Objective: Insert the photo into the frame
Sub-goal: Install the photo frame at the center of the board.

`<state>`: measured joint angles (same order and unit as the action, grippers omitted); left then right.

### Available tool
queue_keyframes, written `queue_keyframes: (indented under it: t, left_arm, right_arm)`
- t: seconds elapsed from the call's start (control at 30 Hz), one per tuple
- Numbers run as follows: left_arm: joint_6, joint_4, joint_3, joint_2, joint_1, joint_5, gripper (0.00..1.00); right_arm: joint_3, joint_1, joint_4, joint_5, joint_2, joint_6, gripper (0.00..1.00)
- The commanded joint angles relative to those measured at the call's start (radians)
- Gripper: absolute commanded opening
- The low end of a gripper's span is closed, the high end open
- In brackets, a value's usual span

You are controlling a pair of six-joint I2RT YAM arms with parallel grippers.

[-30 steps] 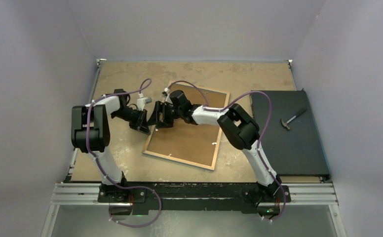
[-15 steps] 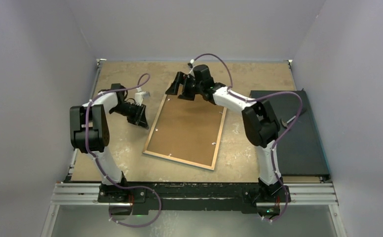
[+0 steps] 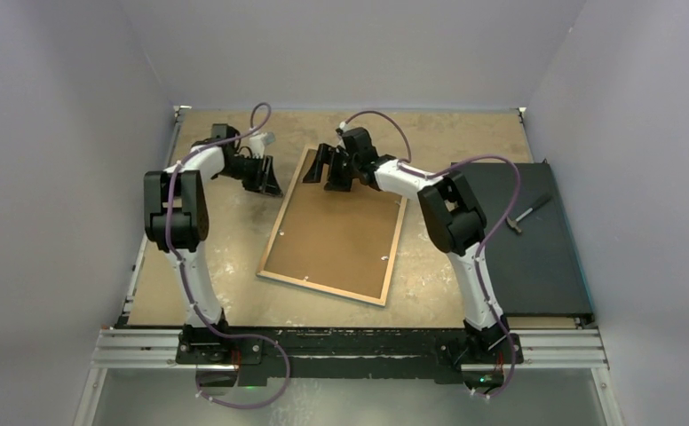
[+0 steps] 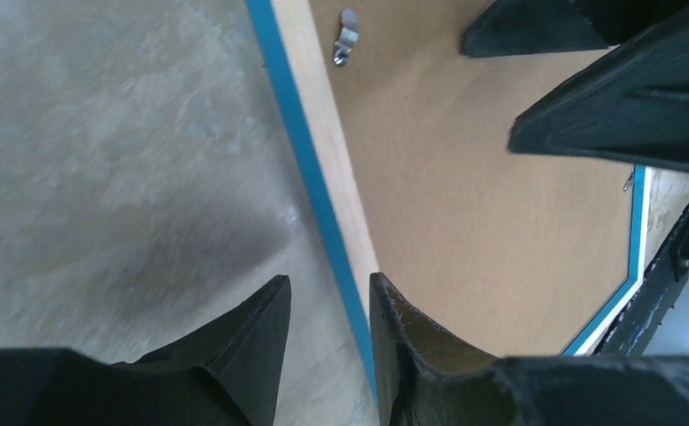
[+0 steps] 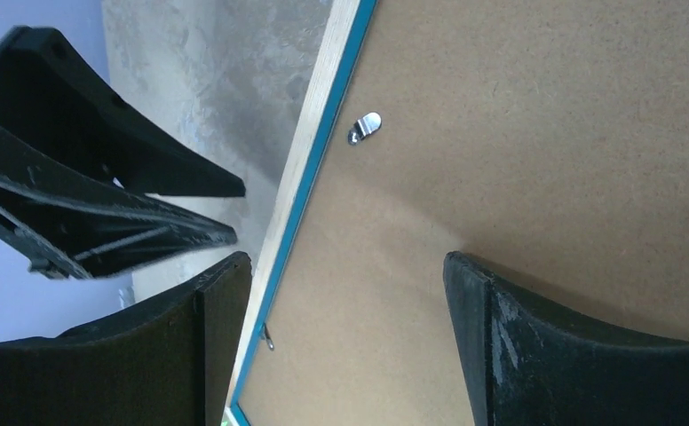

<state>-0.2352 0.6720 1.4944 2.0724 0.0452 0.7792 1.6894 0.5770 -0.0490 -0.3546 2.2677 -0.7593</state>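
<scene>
Both arms have shifted in the past half second. The left gripper (image 3: 268,182) has swung away from the middle of the frame's left side toward its far left corner, and the right gripper (image 3: 325,180) has moved slightly nearer over the far end.

Seen from its own wrist, the left gripper (image 4: 328,284) has its jaws parted by only a narrow gap with nothing between them. It hangs over the bare desk (image 3: 225,257) just beside the frame's blue border. The right gripper (image 5: 345,262) stands wide apart and holds nothing. Both of its fingers (image 5: 217,302) are over the brown backing board (image 3: 336,231), just inside the frame's left edge. The two grippers are near each other but apart.

The frame (image 3: 321,287) lies flat and face down at the middle of the desk, turned a little askew. Its wood-coloured back rim faces up, and the backing board fills it. A small metal clip (image 5: 365,127) sits on the board just inside the rim.

Well to the right, a hammer (image 3: 526,213) rests on a black mat (image 3: 536,266).
</scene>
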Motion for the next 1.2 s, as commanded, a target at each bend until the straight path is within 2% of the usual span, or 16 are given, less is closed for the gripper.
queue_keyframes:
  t: [0.0, 0.43, 1.17]
  left_arm:
    - [0.091, -0.071, 0.039, 0.033, -0.039, 0.024, 0.36]
    - [0.065, -0.075, 0.001, 0.081, -0.060, 0.031, 0.11]
    - [0.046, -0.088, -0.057, 0.060, -0.080, -0.001, 0.08]
  right_arm:
    - [0.070, 0.001, -0.029, -0.016, 0.021, -0.011, 0.81]
    - [0.187, 0.003, -0.083, -0.055, 0.162, -0.085, 0.74]
    - [0.201, 0.006, -0.175, -0.112, 0.246, -0.192, 0.69]
